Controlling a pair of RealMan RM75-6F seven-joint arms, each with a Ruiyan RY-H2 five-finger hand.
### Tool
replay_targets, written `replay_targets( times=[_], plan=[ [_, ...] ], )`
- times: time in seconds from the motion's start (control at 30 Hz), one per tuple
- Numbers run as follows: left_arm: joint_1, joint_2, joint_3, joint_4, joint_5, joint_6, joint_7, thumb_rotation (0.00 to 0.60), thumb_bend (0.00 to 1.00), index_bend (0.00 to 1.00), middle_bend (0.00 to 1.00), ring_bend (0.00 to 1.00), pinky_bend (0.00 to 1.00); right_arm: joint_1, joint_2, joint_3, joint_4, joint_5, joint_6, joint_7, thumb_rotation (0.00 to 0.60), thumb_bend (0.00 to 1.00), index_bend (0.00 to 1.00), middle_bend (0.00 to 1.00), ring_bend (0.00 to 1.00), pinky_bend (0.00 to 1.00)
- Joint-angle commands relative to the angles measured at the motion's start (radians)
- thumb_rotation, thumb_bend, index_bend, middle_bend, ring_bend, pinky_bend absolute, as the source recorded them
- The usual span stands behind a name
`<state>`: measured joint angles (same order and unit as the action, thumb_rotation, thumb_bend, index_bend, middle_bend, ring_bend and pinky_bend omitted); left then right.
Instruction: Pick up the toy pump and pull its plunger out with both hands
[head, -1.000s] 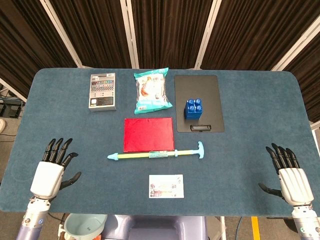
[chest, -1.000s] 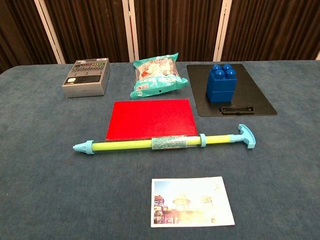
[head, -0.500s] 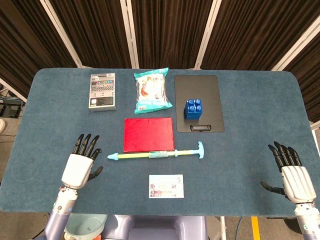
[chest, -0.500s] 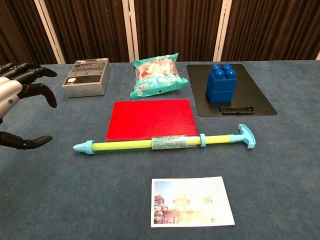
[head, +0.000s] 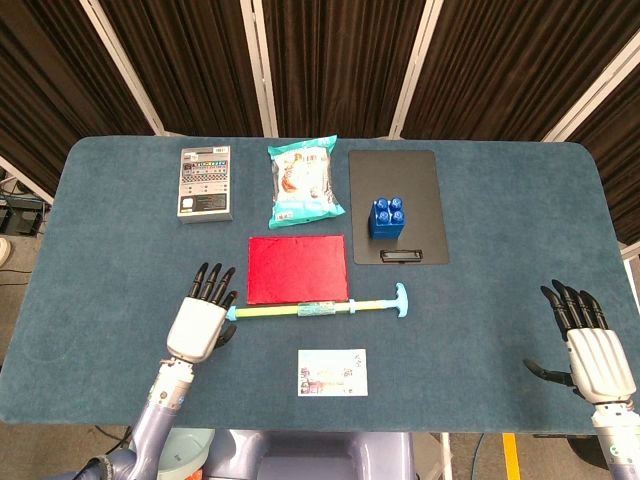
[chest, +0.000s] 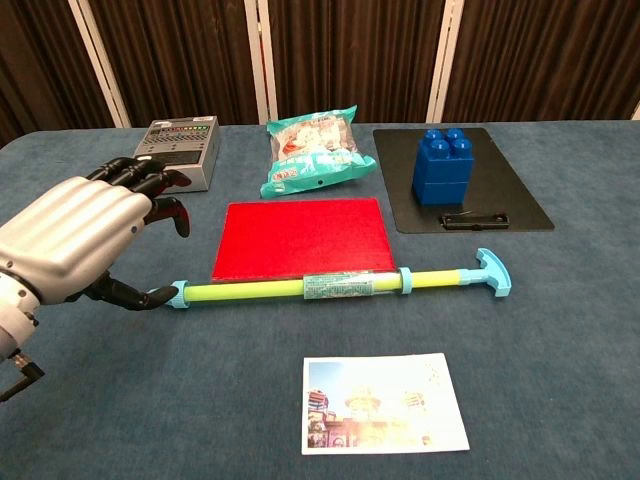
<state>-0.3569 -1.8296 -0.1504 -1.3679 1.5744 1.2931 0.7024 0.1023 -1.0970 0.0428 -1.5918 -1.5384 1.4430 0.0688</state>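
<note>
The toy pump (head: 315, 309) (chest: 330, 287) lies flat on the table, a yellow-green tube with a pale blue nozzle at its left end and a blue T-handle (head: 401, 298) (chest: 491, 272) at its right. My left hand (head: 201, 320) (chest: 80, 237) hovers at the nozzle end, fingers spread and holding nothing; its thumb reaches beside the nozzle tip. My right hand (head: 584, 345) stays open near the table's right front corner, far from the pump, and shows only in the head view.
A red sheet (head: 297, 268) lies just behind the pump. A picture card (head: 332, 372) sits in front of it. Further back are a grey box (head: 205, 182), a snack bag (head: 303, 182) and a black clipboard (head: 420, 190) carrying a blue block (head: 387, 216).
My left hand has travelled right from the table's left front area to the pump's nozzle end. My right hand has barely shifted. The pump has not moved.
</note>
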Motion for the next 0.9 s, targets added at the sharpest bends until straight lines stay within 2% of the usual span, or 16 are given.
replay_targets(
  times=[0.03,0.17,0.9],
  plan=[
    [-0.020,-0.035,-0.003,0.034,-0.014,-0.015,0.022,0.600,0.23,0.37,0.09,0.00,0.01,0.002,0.000,-0.001,0.001,0.001,-0.006,0.001,0.600,0.00,0.00,0.00,0.00,0.00],
    [-0.039,-0.071,-0.010,0.070,-0.035,-0.032,0.036,0.600,0.24,0.40,0.09,0.00,0.01,0.007,-0.002,-0.001,0.006,0.008,-0.018,0.001,0.600,0.00,0.00,0.00,0.00,0.00],
    [-0.107,-0.206,-0.019,0.305,-0.080,-0.051,0.026,0.600,0.24,0.42,0.11,0.01,0.01,0.011,0.001,-0.001,0.004,0.014,-0.027,0.015,0.600,0.00,0.00,0.00,0.00,0.00]
  ],
)
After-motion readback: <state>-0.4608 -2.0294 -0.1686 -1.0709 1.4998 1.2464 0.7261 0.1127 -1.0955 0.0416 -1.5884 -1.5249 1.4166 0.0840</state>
